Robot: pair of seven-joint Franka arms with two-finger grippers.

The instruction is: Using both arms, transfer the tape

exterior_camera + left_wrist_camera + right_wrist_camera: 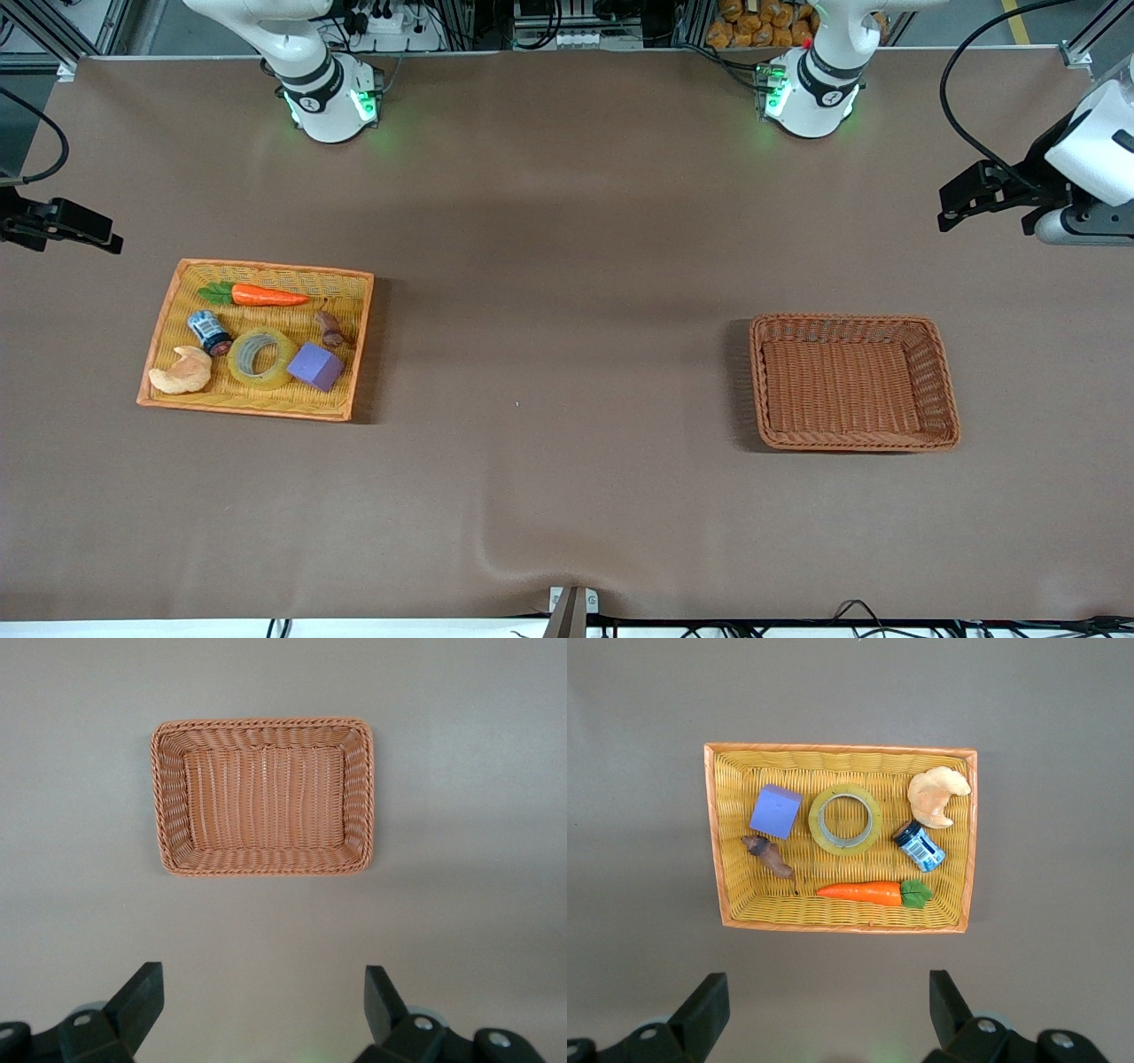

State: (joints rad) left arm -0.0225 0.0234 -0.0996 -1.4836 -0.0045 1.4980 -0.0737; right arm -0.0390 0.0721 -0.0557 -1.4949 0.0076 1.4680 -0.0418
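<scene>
The tape (261, 357) lies flat in a yellow wicker tray (266, 268) toward the right arm's end of the table. It is between a purple block (315, 366) and a croissant toy (182, 371). The right wrist view shows the tape (845, 819) in the tray (833, 750) from above. My right gripper (113, 241) is high above the table beside the tray, and the right wrist view shows it (828, 992) open and empty. My left gripper (950, 213) is high near the brown basket (850, 320), and the left wrist view shows it (264, 988) open and empty.
The tray also holds a toy carrot (266, 295), a small blue can (209, 331) and a brown piece (330, 330). The brown basket (261, 724) toward the left arm's end holds nothing. Brown tabletop lies between tray and basket.
</scene>
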